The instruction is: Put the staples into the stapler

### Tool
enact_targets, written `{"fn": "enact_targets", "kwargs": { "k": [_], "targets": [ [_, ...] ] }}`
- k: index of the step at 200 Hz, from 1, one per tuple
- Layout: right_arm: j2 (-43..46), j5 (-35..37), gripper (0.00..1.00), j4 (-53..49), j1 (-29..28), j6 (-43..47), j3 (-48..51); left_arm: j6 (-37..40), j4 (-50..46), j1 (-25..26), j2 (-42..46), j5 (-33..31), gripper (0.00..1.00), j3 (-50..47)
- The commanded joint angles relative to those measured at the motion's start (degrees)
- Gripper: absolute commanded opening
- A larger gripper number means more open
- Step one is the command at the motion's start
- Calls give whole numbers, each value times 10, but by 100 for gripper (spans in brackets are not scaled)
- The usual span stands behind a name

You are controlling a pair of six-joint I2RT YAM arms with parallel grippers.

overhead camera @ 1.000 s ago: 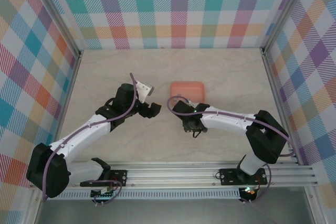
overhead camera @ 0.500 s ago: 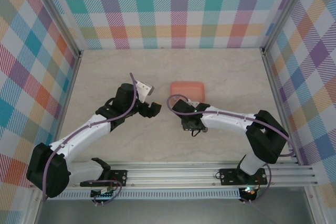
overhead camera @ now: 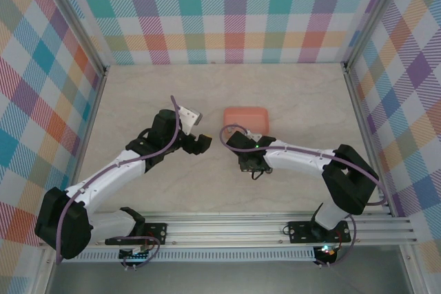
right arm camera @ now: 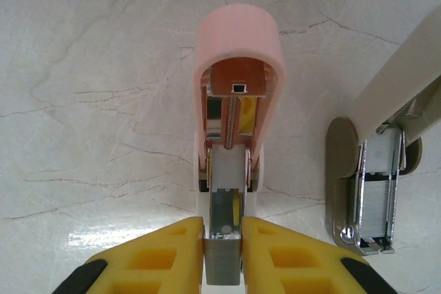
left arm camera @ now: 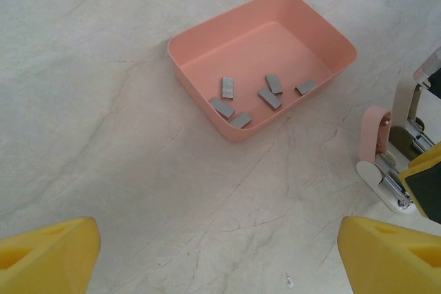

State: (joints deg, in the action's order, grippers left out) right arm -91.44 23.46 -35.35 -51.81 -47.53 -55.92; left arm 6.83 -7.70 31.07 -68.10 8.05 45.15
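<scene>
The pink stapler [right arm camera: 239,39] lies open on the table with its lid swung up and its metal channel [right arm camera: 227,201] bared. My right gripper [right arm camera: 223,235] is shut on a grey strip of staples [right arm camera: 224,263], held at the near end of that channel. In the top view the right gripper [overhead camera: 251,163] points down just in front of the coral-pink tray [overhead camera: 246,116]. Several more staples [left arm camera: 269,98] lie loose in the tray [left arm camera: 200,94]. My left gripper [left arm camera: 220,239] hangs open over bare table, left of the stapler [left arm camera: 375,135]. From above, the left gripper [overhead camera: 200,142] is near the tray's left side.
A second stapler-like piece with a grey oval base, a metal channel [right arm camera: 375,191] and a white arm stands just right of the pink stapler. Checked walls enclose the marble tabletop [overhead camera: 296,94] on three sides. A metal rail [overhead camera: 275,228] runs along the near edge.
</scene>
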Motion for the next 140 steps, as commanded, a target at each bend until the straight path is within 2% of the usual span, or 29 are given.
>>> {"fn": "enact_targets", "kwargs": {
  "k": [1, 140],
  "targets": [
    [-8, 1, 21, 8, 3, 6, 7, -3, 4, 6, -3, 2, 89, -3],
    [-11, 3, 21, 4, 6, 19, 4, -2, 1, 6, -3, 1, 89, -1]
  ]
}}
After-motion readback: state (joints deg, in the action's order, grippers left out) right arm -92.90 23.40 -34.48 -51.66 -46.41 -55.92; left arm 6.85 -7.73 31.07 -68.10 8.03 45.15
